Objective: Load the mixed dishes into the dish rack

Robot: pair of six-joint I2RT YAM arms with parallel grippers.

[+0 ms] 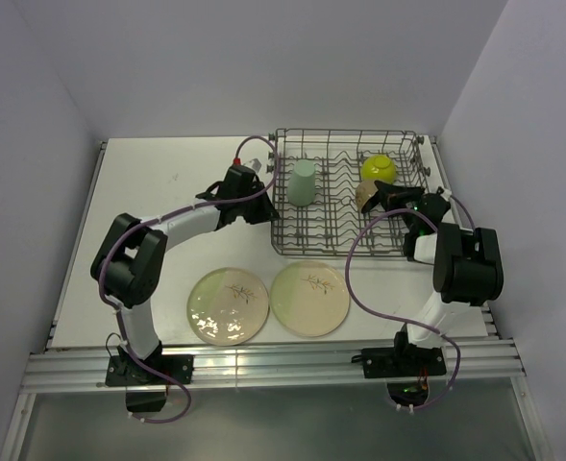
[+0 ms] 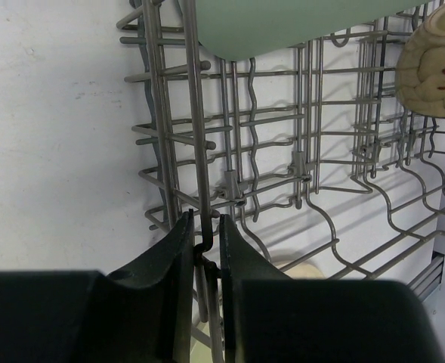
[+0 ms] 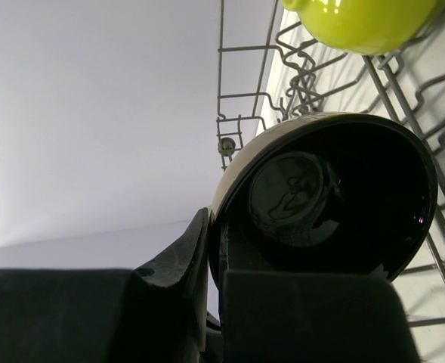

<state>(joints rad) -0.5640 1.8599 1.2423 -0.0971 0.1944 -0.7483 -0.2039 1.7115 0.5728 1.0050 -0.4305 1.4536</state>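
Grey wire of dish rack (image 2: pixel 199 136) pinched by left claw (image 2: pixel 205 249)

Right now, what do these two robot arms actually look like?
Each arm has chunky black joints linked by white tube segments, on a black base bolted to a ribbed metal rail. A purple cable loops loosely along each. The left gripper and right gripper both have two dark, tapering fingers.

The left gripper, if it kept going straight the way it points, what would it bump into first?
Probably the dish rack itself: the left gripper already straddles its edge wire. Beyond stands the mint-green cup.
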